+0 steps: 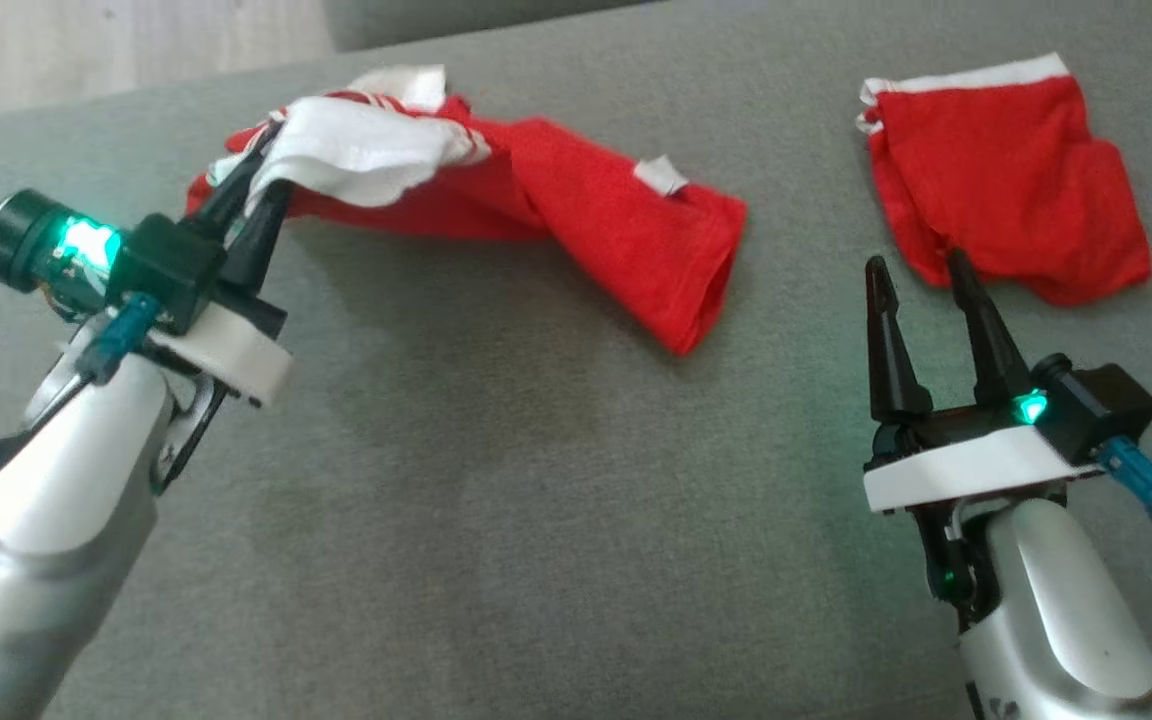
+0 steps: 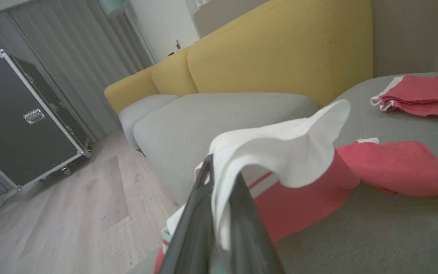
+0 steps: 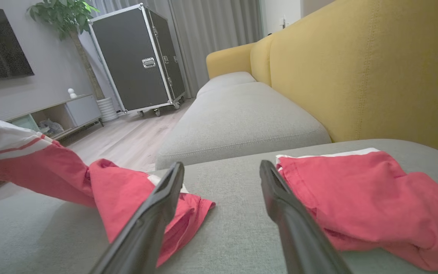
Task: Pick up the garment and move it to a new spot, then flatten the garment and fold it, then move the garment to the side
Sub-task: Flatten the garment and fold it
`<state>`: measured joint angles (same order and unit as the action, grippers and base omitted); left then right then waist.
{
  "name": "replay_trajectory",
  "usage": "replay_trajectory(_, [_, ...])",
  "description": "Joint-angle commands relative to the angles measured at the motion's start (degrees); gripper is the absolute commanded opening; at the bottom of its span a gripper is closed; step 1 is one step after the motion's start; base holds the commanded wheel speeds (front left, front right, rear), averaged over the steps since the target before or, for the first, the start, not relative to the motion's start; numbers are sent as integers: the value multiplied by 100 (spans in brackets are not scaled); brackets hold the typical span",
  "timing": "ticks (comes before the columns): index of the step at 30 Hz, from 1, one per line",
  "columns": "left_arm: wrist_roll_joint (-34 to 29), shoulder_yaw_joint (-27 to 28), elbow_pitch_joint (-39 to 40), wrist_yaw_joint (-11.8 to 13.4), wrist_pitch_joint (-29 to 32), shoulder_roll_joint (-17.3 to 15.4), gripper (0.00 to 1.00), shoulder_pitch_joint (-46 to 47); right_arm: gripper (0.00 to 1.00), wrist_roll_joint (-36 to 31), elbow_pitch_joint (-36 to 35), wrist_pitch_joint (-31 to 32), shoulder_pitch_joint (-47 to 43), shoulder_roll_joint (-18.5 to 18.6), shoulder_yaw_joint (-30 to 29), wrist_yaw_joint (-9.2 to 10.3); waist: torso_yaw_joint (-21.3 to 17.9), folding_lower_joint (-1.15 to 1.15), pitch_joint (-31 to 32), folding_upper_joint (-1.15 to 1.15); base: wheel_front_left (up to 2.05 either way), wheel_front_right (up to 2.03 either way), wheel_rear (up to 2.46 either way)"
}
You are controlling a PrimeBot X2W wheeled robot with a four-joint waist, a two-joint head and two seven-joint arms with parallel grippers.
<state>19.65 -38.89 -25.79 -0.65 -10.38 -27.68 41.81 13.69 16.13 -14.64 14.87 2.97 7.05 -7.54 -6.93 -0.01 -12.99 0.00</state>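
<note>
Clearly only the pick-up has begun: the left gripper (image 1: 261, 180) pinches the white edge of the red garment (image 1: 576, 210) at ten o'clock on the grey cushion (image 1: 496, 480) (flattening, folding and moving aside remain), the right gripper (image 1: 916, 262) open at four o'clock.

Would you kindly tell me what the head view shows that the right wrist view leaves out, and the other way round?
The head view adds the left gripper, shut on the white part of the crumpled red fabric garment. The right wrist view adds the yellow upholstered sofa backrest, the black metal-edged wheeled case and the leafy green potted plant. Both share that garment, the folded red shorts with a white band, the right gripper with fingers open and empty, and the grey fabric cushion.
</note>
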Motion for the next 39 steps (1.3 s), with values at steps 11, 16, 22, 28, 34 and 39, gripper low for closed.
replay_trajectory(11, [-432, -752, 1341, -316, 733, -1190, 0, -1265, 100, 24, 59, -36, -53, -9, 133, 5, 588, 1, 404, 0, 0, 0, 0])
replay_trajectory(16, [-443, -1147, 1419, -380, 980, -1246, 84, -1779, 100, -7, 148, -36, -59, -9, 143, 5, 740, 1, 490, 0, 0, 0, 0])
replay_trajectory(22, [-386, -1173, 1452, -167, 942, -1030, 100, -1902, 100, -38, 243, -36, -57, -9, 187, 5, 803, 1, 602, 0, 0, 0, 0])
replay_trajectory(28, [171, -570, 1619, 286, 578, -858, 100, -1923, 100, -43, 266, -36, -52, -9, 202, 5, 788, 1, 695, 0, 0, 0, 0])
replay_trajectory(34, [939, 357, 1831, 880, -34, -629, 100, -2038, 100, -18, 185, -36, -82, -9, 233, 5, 764, 1, 753, 0, 0, 0, 0])
replay_trajectory(39, [1450, 1218, 2118, 1338, -416, -232, 100, -2305, 100, -87, 127, -36, -141, -9, 143, 5, 859, 1, 768, 0, 0, 0, 0])
